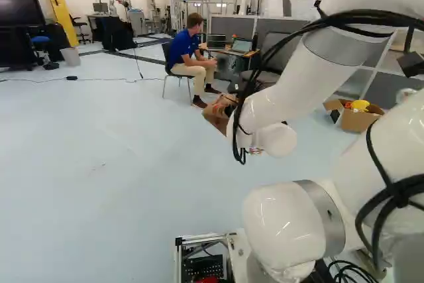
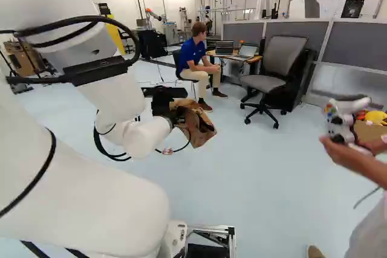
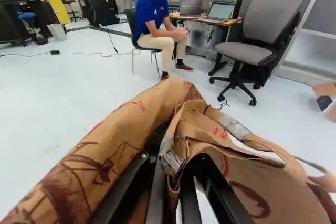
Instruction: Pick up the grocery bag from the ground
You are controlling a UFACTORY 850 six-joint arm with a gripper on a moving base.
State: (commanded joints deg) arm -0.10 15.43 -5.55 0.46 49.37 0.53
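Note:
In the right base view my gripper is raised above the floor, and the brown paper grocery bag hangs crumpled at its tip. The bag also shows past the arm in the left base view. Seen from the wrist, the gripper is shut on the bag's gathered paper near its handle. Printed sides of the bag spread out on both sides of the fingers and cover part of them. A twisted paper handle with silvery tape loops out to one side.
An open cardboard box with yellow and orange things stands on the floor at the right of the left base view. An office chair stands ahead by a desk. Close at the right of the right base view, a person's hands hold a controller. Far back is another robot.

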